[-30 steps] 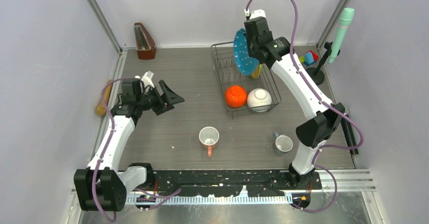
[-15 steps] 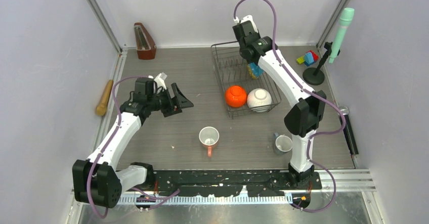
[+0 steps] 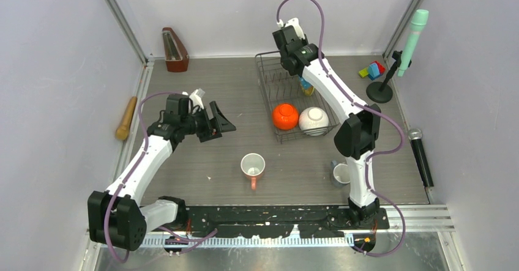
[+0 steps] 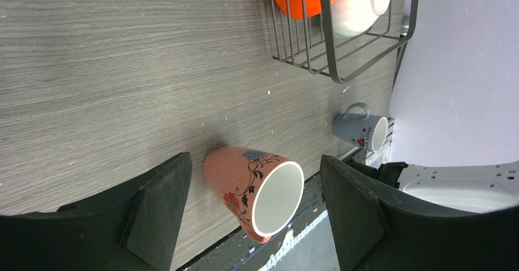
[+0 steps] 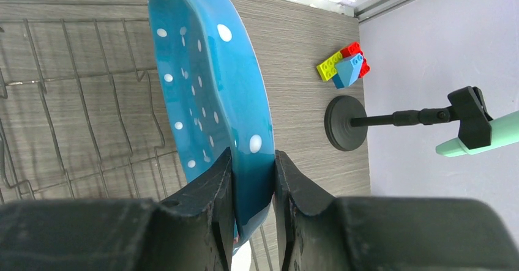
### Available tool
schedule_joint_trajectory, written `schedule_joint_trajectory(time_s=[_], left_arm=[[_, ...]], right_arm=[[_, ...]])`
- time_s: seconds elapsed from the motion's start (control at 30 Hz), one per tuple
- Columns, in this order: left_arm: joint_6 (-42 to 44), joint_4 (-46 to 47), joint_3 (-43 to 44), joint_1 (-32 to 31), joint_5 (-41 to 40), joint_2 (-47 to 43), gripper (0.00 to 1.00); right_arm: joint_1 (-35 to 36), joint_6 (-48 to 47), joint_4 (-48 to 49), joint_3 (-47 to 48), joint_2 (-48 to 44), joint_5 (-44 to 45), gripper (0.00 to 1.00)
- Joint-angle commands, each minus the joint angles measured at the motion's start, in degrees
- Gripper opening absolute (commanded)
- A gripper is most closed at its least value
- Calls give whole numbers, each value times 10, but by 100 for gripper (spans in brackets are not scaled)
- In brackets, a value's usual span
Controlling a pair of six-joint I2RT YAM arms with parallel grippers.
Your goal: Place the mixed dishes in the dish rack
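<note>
My right gripper point(image 5: 254, 161) is shut on the rim of the blue-rimmed plate point(image 5: 211, 93), held on edge over the upright prongs at the far end of the dish rack point(image 5: 85, 100). From above only a bit of the plate point(image 3: 306, 88) shows under the right gripper point(image 3: 300, 75). The orange bowl point(image 3: 285, 116) and white bowl point(image 3: 313, 120) sit in the rack's point(image 3: 264, 93) near end. My left gripper point(image 3: 217, 124) is open and empty, above the table left of the rack. The pink floral mug point(image 3: 253, 166) stands upright near the front; it also shows between the open fingers in the left wrist view point(image 4: 254, 188). The grey-blue mug point(image 3: 341, 173) is half hidden by the right arm. The lime-green plate is out of view.
A wooden rolling pin point(image 3: 126, 118) lies at the left edge. A metronome point(image 3: 174, 49) stands at the back left. Toy blocks point(image 3: 373, 70), a stand with a green microphone point(image 3: 411, 38) and a black microphone point(image 3: 421, 155) are along the right side.
My right arm has lowered the plate a little over the far end of the rack. My left gripper has moved slightly right, still open.
</note>
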Motion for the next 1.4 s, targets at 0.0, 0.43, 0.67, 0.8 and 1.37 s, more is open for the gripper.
schedule_joint_trajectory(time_s=[0.0, 0.43, 0.67, 0.8, 1.37], left_arm=[[1, 8, 5, -5, -2, 4, 79], [5, 2, 6, -12, -2, 27, 78], [11, 1, 8, -18, -3, 26, 79], [17, -1, 8, -19, -5, 33, 80], [47, -44, 31, -48, 3, 49, 80]], right_arm=[[-2, 24, 27, 36, -1, 79, 0], [-1, 83, 5, -10, 14, 29, 0], [-20, 127, 21, -54, 6, -35, 4], [-30, 133, 15, -43, 3, -53, 38], [-29, 142, -40, 19, -53, -128, 93]])
